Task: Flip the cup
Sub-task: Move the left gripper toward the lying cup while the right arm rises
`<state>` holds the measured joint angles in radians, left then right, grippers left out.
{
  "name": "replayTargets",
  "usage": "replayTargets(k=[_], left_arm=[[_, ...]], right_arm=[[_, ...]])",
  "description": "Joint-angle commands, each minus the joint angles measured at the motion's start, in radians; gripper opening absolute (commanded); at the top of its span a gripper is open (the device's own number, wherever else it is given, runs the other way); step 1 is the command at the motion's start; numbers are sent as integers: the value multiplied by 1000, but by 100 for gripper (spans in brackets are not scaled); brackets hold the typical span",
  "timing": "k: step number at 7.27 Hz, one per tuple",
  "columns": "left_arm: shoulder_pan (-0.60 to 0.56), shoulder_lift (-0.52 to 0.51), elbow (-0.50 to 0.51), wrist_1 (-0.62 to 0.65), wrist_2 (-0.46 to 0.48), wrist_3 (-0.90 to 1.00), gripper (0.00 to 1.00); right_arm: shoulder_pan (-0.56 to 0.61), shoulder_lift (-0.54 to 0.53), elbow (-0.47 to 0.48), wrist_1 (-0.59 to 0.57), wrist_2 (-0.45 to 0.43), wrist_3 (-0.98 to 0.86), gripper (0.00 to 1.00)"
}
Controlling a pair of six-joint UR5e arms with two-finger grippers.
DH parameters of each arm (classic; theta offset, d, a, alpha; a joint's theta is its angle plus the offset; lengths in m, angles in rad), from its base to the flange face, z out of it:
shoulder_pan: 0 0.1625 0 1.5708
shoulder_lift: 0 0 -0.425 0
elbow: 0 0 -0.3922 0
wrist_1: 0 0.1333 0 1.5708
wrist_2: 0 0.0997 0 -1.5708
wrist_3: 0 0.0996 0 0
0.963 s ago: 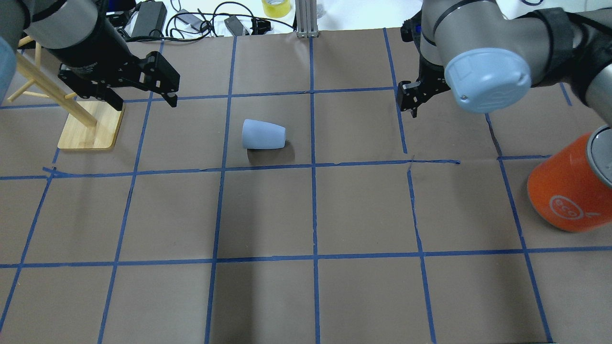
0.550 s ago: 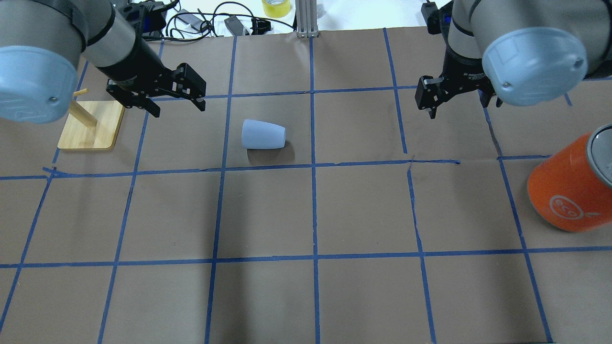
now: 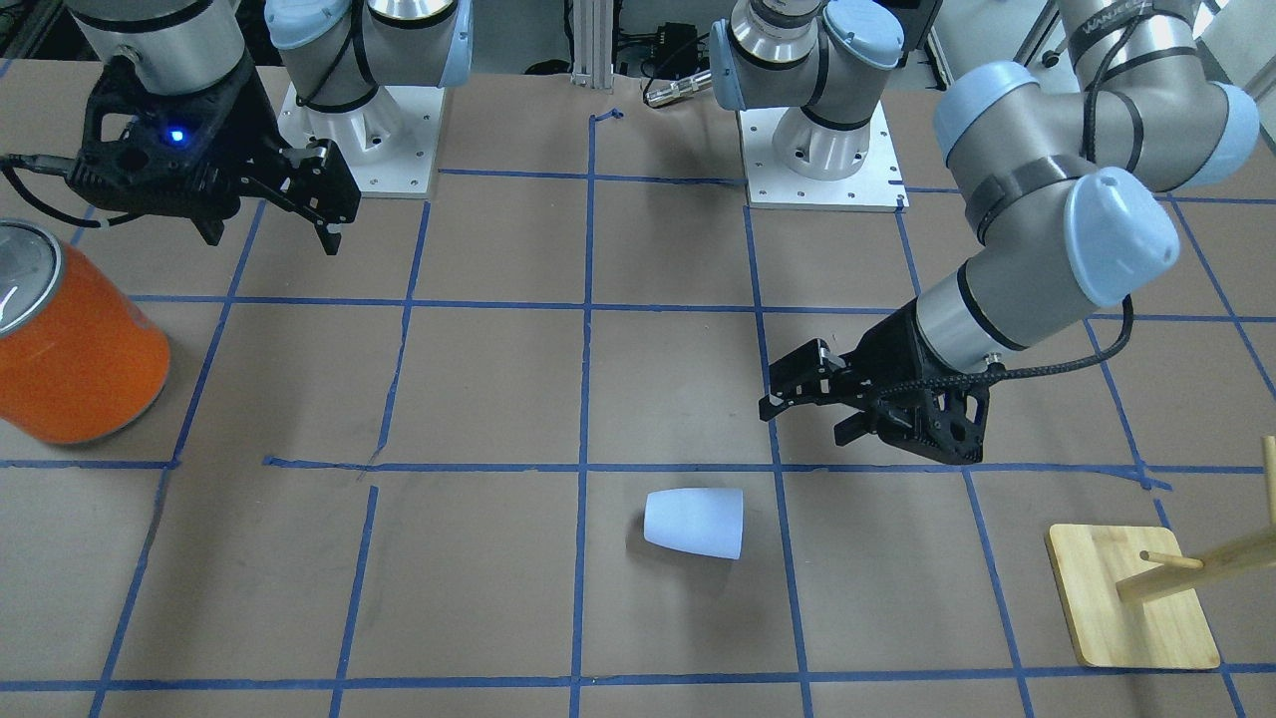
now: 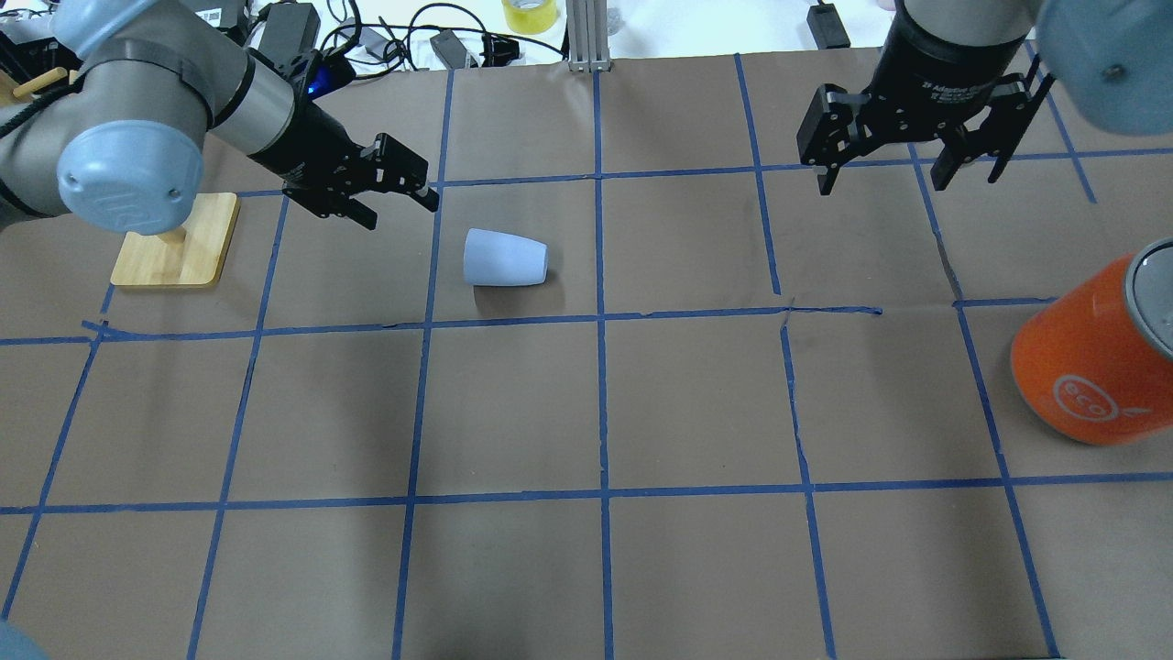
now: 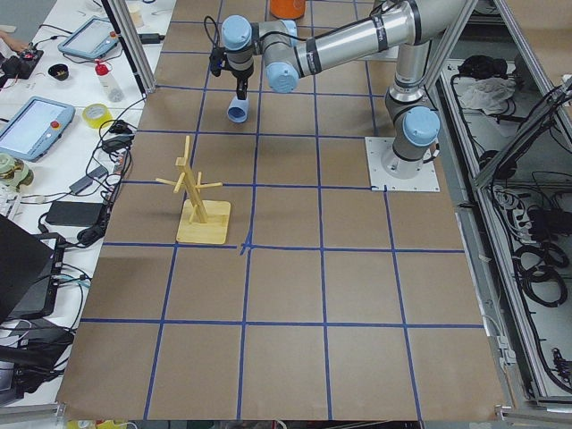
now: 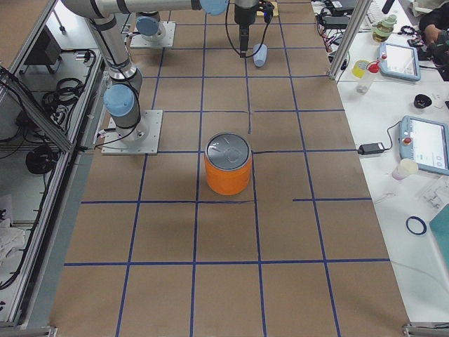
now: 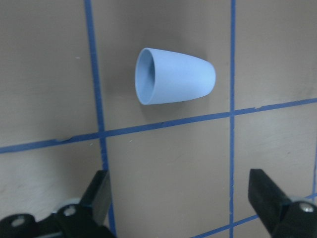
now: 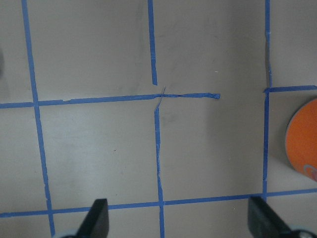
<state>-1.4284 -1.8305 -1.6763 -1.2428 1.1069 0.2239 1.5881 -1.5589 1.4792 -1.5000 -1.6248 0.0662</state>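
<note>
pale blue cup (image 4: 504, 258) lies sideways; orange can (image 4: 1081, 376) is cut off at the overhead edge.

**A robotics lab bench**

Two grey arms (image 3: 1057, 229) stood bolted on white mounting plates (image 3: 817, 184) at a table (image 4: 513, 412) papered brown and gridded in blue tape (image 4: 603, 412) — teach pendants (image 6: 426, 144), power bricks (image 4: 284, 37) and cables (image 4: 385, 37) crowded the white side benches (image 6: 372, 119).

The small, pale blue-white cup (image 4: 504, 258), smooth, tapered and without a handle, lies on its side on the brown table (image 4: 696, 403), its wider open rim and bluish inside facing the robot's left, its narrower base the right.
</note>
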Motion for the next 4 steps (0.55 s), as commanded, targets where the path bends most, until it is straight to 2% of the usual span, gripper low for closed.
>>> replayTargets(k=[1,2,4], left_arm=[[3,-90,-2,77,-83,12,100],[3,-123,-2,82,-131,14,100],[3,-182,0,144,-139,44,100]], right_arm=[[0,-1,-25,29,-18,6,100],[1,0,-25,14,-17,7,100],[0,3,-13,24,-20,18,100]])
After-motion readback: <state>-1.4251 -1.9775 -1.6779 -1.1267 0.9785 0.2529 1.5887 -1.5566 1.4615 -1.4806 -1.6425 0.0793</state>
